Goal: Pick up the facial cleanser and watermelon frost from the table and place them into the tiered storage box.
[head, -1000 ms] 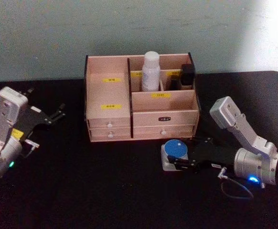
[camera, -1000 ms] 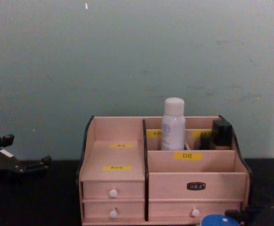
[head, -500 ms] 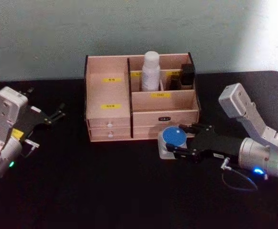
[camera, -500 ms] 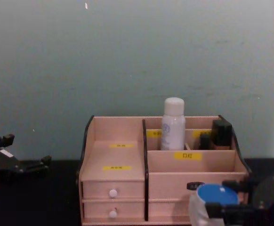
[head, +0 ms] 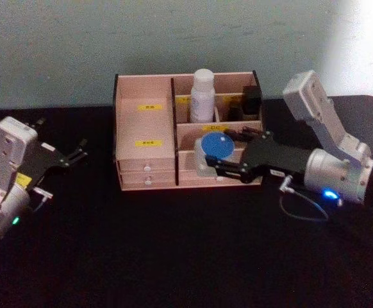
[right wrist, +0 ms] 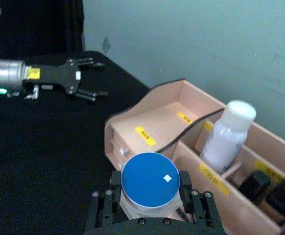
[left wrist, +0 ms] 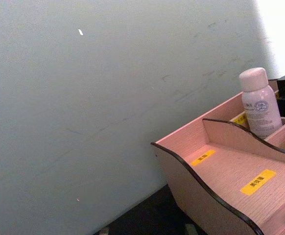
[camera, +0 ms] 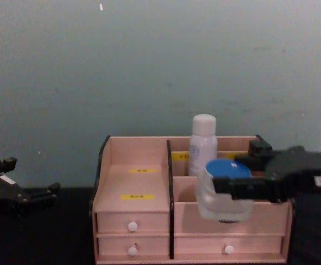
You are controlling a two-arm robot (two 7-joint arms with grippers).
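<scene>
The watermelon frost (head: 215,146), a clear jar with a blue lid (right wrist: 150,180), hangs in the air with my right gripper (head: 220,156) shut on its sides. In the chest view the jar (camera: 224,190) sits level with the front right compartment of the tiered storage box (head: 145,125). The facial cleanser (head: 202,96), a white bottle, stands upright in a back compartment of the box, also seen as a bottle (camera: 203,141) behind the jar. My left gripper (head: 68,157) rests open over the table, left of the box.
Small dark items (head: 250,99) fill the back right compartment beside the bottle. The box's left stepped tiers (left wrist: 230,169) with yellow labels hold nothing. Black tabletop (head: 174,250) spreads out in front of the box. A teal wall stands close behind.
My right gripper has lifted the jar off the table in front of the box and carried it up and left, to the front right compartment. The left arm has not moved.
</scene>
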